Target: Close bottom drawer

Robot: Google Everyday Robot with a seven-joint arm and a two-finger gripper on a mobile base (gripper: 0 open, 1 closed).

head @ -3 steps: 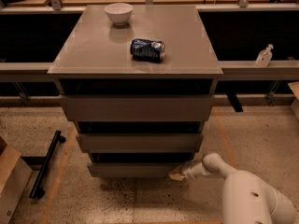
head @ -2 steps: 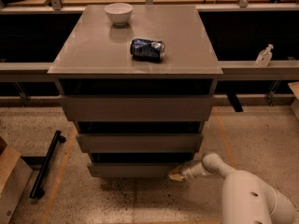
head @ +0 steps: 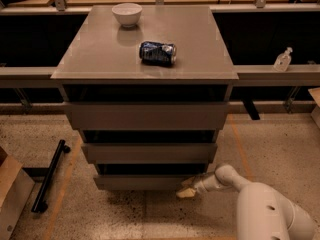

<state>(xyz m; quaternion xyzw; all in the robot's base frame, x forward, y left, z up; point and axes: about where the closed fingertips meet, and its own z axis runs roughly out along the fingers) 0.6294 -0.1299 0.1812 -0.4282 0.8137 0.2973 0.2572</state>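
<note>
Bottom drawer: lowest of the three on the cabinet. I see its flat front panel just above the floor, with a dark gap between it and the middle drawer.
Gripper: low at the right end of the bottom drawer's front. It seems to touch the panel's lower corner, though I can't be sure of contact from this angle.
Grip state: open, holding nothing.
Arm: white, and it reaches in from the lower right toward the cabinet base.
Top drawer: the widest front, sitting under the tabletop.
Cabinet top: a dented blue can lies on its side near the middle, with a white bowl upright toward the back left.
Floor: a black bar lies left of the cabinet.
</note>
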